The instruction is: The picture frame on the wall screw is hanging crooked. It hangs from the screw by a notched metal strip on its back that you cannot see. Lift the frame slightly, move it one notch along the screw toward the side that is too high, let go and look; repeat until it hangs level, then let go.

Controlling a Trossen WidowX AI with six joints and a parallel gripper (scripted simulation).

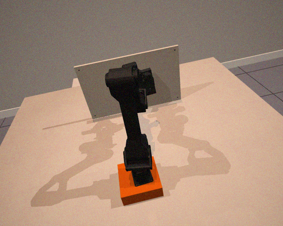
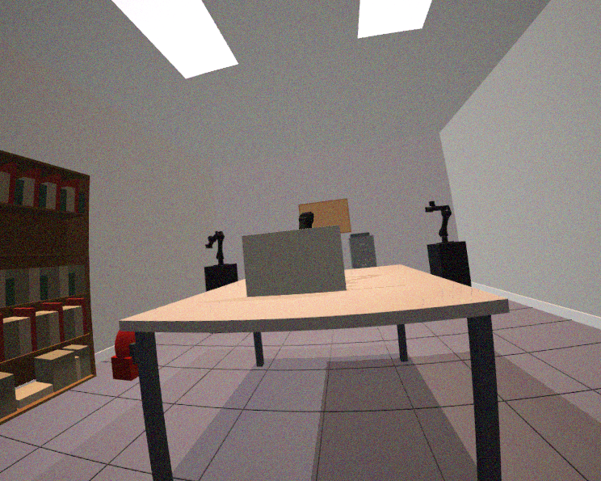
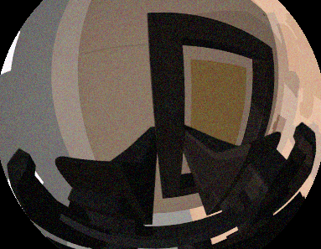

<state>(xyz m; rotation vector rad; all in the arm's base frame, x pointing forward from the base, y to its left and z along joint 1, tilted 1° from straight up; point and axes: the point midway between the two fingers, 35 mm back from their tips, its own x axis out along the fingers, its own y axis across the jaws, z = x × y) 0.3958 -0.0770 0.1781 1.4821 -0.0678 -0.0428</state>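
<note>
The picture frame [image 3: 166, 75] has a black border, a pale inner mat and an ochre picture, and shows in the wrist view against the upright grey panel [image 3: 116, 87] [image 1: 98, 95] [image 2: 292, 261]. My gripper [image 3: 167, 130] is shut on one side bar of the frame, with a dark finger on each side of it. In the top view the arm hides most of the frame, and dark parts in front of the panel cannot be told apart. The exterior view shows only the panel's back. The screw and notched strip are hidden. I cannot tell how level the frame is.
The arm stands on an orange base block [image 1: 127, 192] on the table [image 1: 217, 135] [image 2: 194, 312]. The panel stands upright on the table in front of the arm. A bookshelf [image 2: 33, 234] and two other arms on black pedestals [image 2: 220, 277] [image 2: 449, 261] are away from the table.
</note>
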